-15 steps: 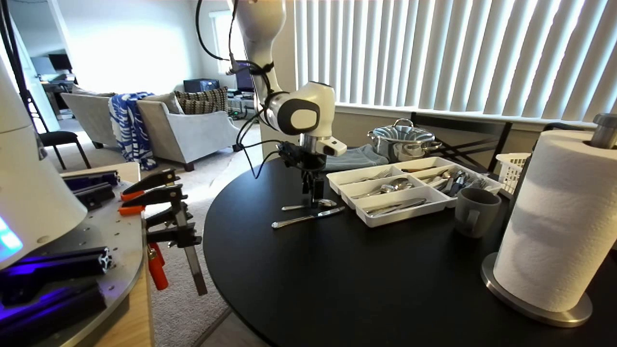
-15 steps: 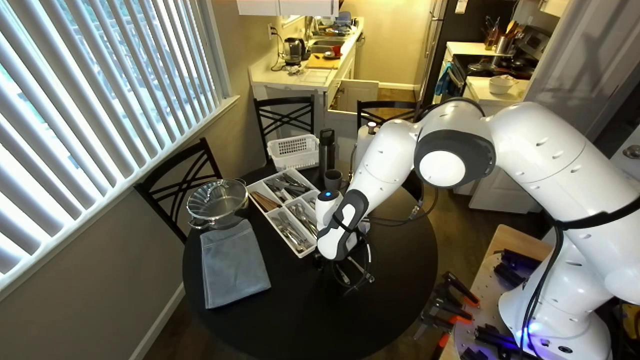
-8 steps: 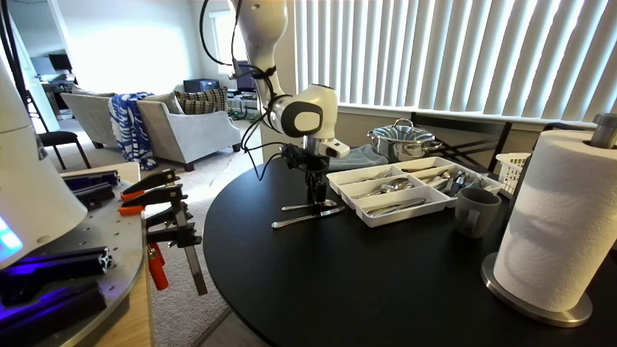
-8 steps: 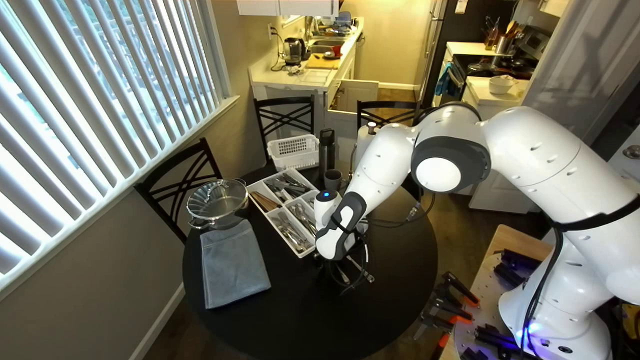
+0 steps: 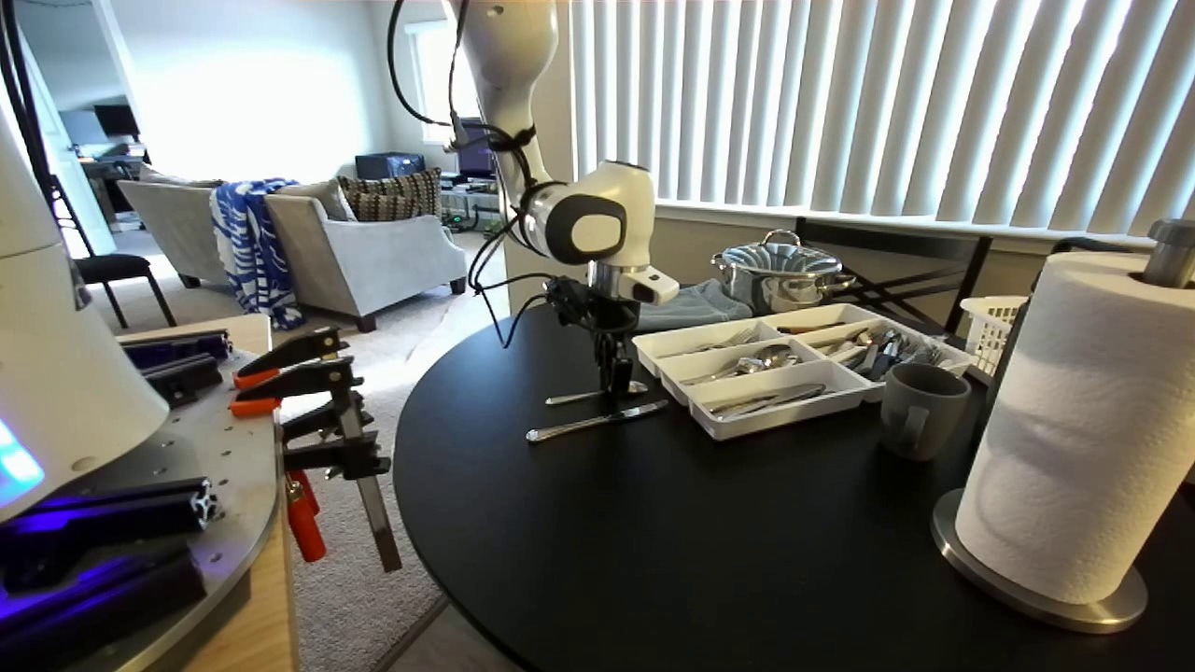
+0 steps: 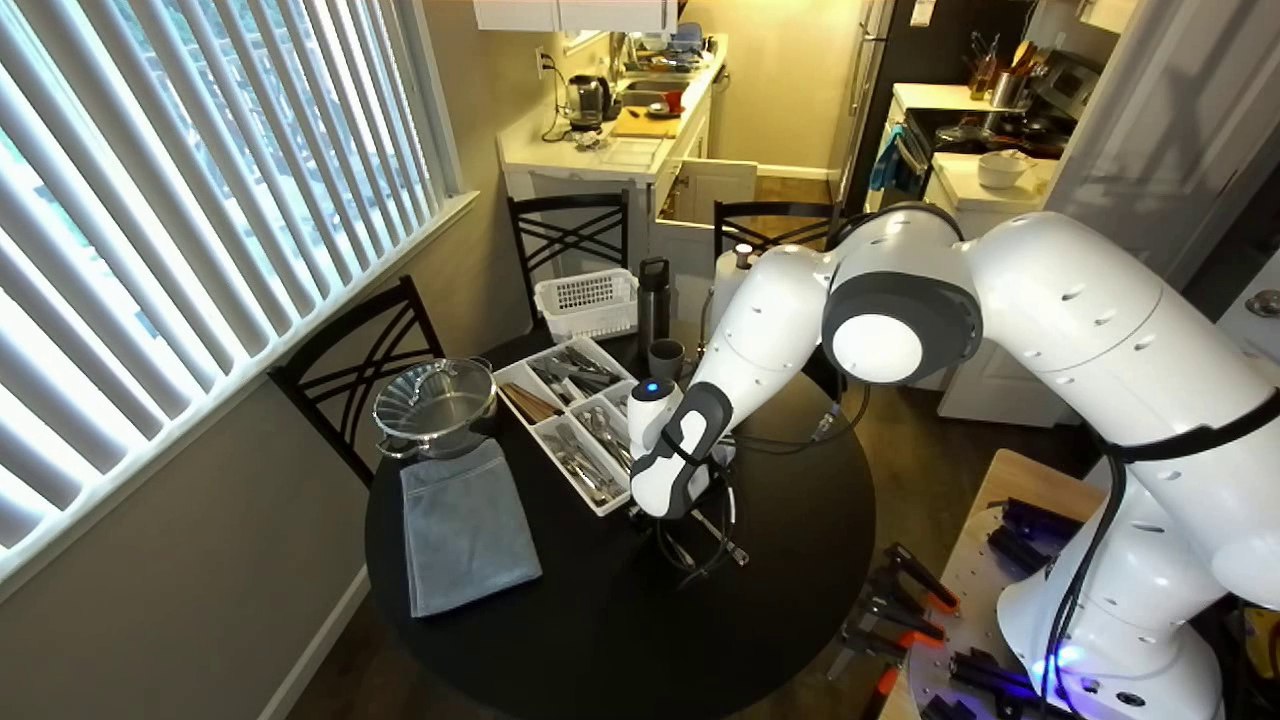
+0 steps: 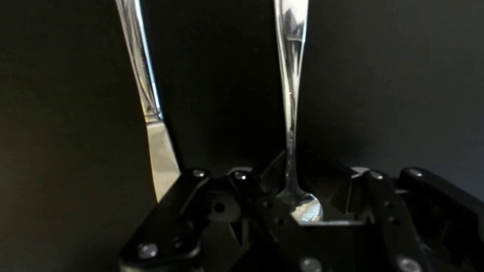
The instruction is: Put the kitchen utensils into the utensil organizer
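Observation:
A silver spoon [image 7: 291, 87] and a silver knife [image 5: 569, 429] lie side by side on the black table. Pointing straight down over the spoon is my gripper [image 5: 616, 390]. In the wrist view its fingers are closing around the spoon's neck, just above the bowl; the knife blade [image 7: 162, 155] lies outside them, to the left. Part of the spoon's bowl is hidden behind the gripper. The white utensil organizer [image 5: 794, 420] stands close by, holding several metal utensils in its long compartments.
A shiny pot [image 5: 780, 285] and a folded grey cloth [image 6: 470, 530] are beside the organizer. At its far end stand a grey cup [image 5: 920, 411], a dark bottle [image 6: 653, 310] and a white basket [image 6: 588, 320]. A paper towel roll [image 5: 1074, 429] stands near the table's edge.
My gripper has gone down a little and shifted slightly towards the organizer, and its fingers are closing around the spoon's neck. Spoon and knife lie where they were.

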`<action>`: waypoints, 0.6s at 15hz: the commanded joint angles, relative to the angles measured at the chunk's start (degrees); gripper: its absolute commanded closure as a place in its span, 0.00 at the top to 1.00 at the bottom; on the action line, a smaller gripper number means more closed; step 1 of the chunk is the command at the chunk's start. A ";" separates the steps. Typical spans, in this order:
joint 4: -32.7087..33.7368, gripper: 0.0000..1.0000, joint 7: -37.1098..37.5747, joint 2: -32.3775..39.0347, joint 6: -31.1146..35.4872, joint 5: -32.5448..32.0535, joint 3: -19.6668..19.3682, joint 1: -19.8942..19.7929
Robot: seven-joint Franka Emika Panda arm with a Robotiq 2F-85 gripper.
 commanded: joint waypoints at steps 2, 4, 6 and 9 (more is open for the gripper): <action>-1.61 0.00 2.67 -0.61 0.57 -1.12 -0.95 1.51; -2.79 0.02 2.67 -1.61 1.35 -1.16 -1.10 1.94; -5.80 0.02 2.52 -3.95 3.69 -1.16 -1.30 2.73; -11.24 0.02 -0.40 -8.38 8.53 -0.15 1.44 0.79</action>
